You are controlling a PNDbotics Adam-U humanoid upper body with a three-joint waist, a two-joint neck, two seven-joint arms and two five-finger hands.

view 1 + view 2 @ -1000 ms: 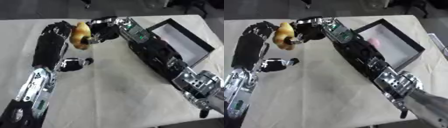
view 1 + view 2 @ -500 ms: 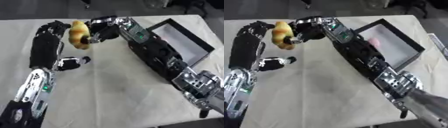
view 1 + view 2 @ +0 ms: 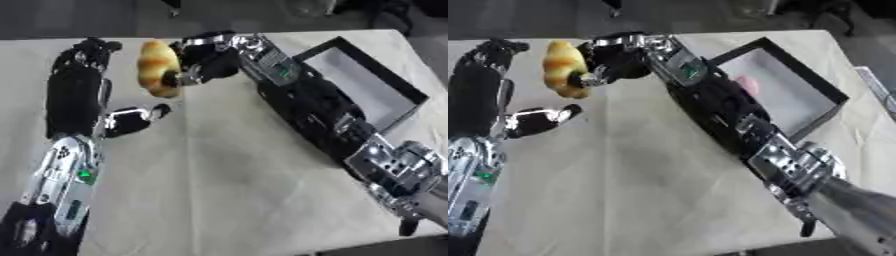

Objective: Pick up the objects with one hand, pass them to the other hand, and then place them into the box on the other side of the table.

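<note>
Pale table (image 3: 219,190) under everything, running askew across both views. Black, white-floored box (image 3: 798,95) on the table's right side, open, with a small pink thing (image 3: 747,84) lying against its near-left wall. Long black-and-silver right arm (image 3: 324,120) reaching diagonally from the lower right up to the far middle, passing just beside the box's left edge. Left arm (image 3: 74,125) rising along the left side, forearm dark, silver near the bottom. Right hand (image 3: 206,62) at the far middle of the table, fingers curled round the right side of a golden-brown, croissant-like bread (image 3: 159,67), held upright and lifted clear of the tabletop. Left hand (image 3: 87,55) just left of the bread, apart from it by a narrow gap, fingers dark and bunched; open or closed, cannot tell. Dark-and-silver thumb (image 3: 136,119) jutting from the left hand, below the bread.
</note>
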